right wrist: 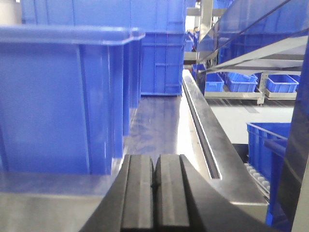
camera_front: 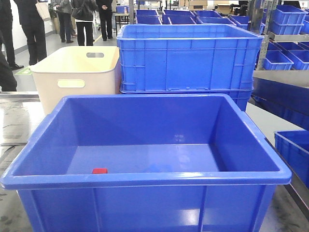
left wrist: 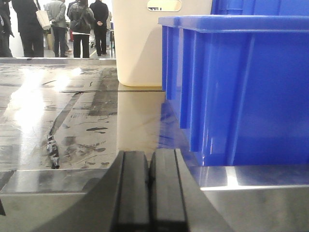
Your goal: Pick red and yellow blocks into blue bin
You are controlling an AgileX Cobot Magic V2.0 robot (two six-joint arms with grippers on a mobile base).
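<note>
exterior front-facing view: nearest is the blue bin [camera_front: 145, 181], glossy, tapered walls, thick rolled rim, filling most of the frame; its lower part is cut off by the frame edge. inside, on the floor by the near wall, left of centre, sits the red cube [camera_front: 100, 171]; only its top shows above the near rim. a faint blue shape on the bin floor right of the cube is too unclear to name. the yellow brick cannot be made out in any view. behind the bin, left, a cream tub [camera_front: 77, 72] with handle slots; what it holds is hidden by its wall. behind the bin, right, a ribbed blue crate [camera_front: 188, 58], straight-walled, stacked on another; inside not visible. further back, more blue crates [camera_front: 285, 21] on shelving, and standing people [camera_front: 84, 19] at upper left.

left wrist-mounted view: left pincer [left wrist: 149, 193] raised at the worktop [left wrist: 72, 111] edge, pads pressed together with nothing between them, pointing along the reflective scuffed surface. blue bin wall [left wrist: 241, 92] just to the right, cream tub [left wrist: 145, 48] beyond it.

right wrist-mounted view: right pincer [right wrist: 155, 193] likewise raised, pads together and holding nothing. blue bin wall [right wrist: 58, 96] to the left, ribbed crate [right wrist: 159, 48] behind it, worktop edge rail running away on the right.

neither arm shows in the front view.
</note>
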